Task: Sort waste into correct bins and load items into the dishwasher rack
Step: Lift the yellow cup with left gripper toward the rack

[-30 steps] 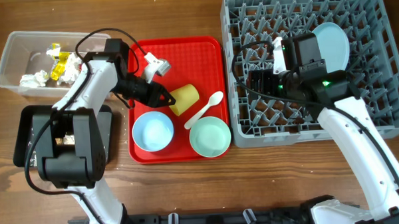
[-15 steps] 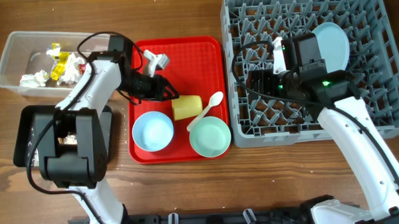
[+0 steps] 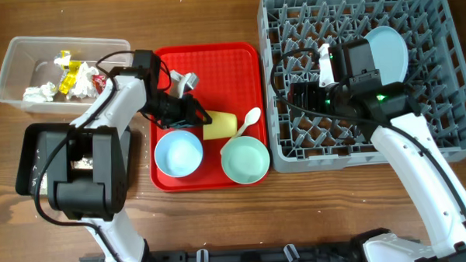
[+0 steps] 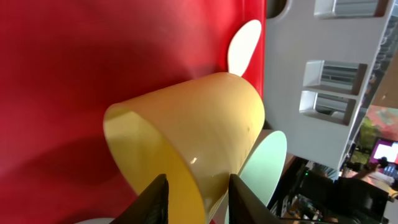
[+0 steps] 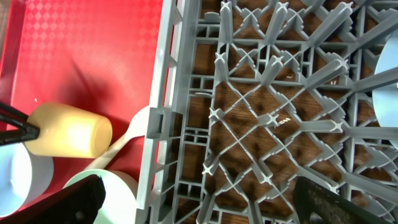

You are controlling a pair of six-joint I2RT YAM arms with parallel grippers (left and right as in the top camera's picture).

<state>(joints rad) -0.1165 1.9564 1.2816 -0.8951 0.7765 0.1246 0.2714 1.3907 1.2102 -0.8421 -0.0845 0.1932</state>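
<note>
The small yellow cup (image 3: 219, 125) lies on its side on the red serving tray (image 3: 207, 58), its mouth toward my left gripper (image 3: 200, 116). In the left wrist view the left gripper (image 4: 198, 182) is part open at the yellow cup (image 4: 199, 124), one finger inside the rim and one outside. The white spoon (image 3: 239, 128) touches the cup's right side. In front sit the pale-blue bowl (image 3: 178, 154) and the mint-green bowl (image 3: 245, 159). My right gripper (image 3: 298, 94) hangs open and empty over the grey dishwasher rack (image 3: 443, 131), where the pale-blue plate (image 3: 387, 52) stands between pegs.
The clear tub (image 3: 21, 61) at the back left holds wrappers and tissue (image 3: 68, 74). The black tray (image 3: 28, 154) sits in front of it, mostly hidden behind the left arm's base. The rack's left wall (image 5: 163, 93) borders the red tray.
My left gripper has pushed the yellow cup a little forward and to the right, up against the spoon. The right arm has not moved.
</note>
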